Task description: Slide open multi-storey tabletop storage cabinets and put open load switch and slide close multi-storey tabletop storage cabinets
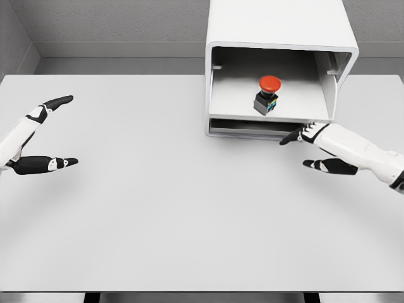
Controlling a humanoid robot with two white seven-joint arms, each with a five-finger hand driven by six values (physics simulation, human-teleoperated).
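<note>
— White all round: the storage cabinet (278,28) is a pale box at the far side of the grey table (158,214), right of the middle, with its front facing us. What's inside?

— One thing only. The load switch (267,95), a small dark block with a round red cap on top, stands upright on the floor of the upper compartment, a little right of centre and set back from the front lip. A spot of blue and yellow shows on its lower side.

— And below that?

— A dark, open gap (252,129) runs along the bottom of the cabinet. I cannot tell what it holds.

— Where are the hands?

— The right hand (319,148) reaches in from the right edge. Its fingers are stretched out and parted, holding nothing; the upper black fingertip (289,137) sits right at the lower edge of the cabinet, a little right of its middle, by that gap. Whether it actually touches I cannot say. The thumb hangs lower, over bare table.

— The left?

— The left hand (38,136) hovers at the left edge, well apart from the cabinet, fingers and thumb spread wide and empty.
</note>
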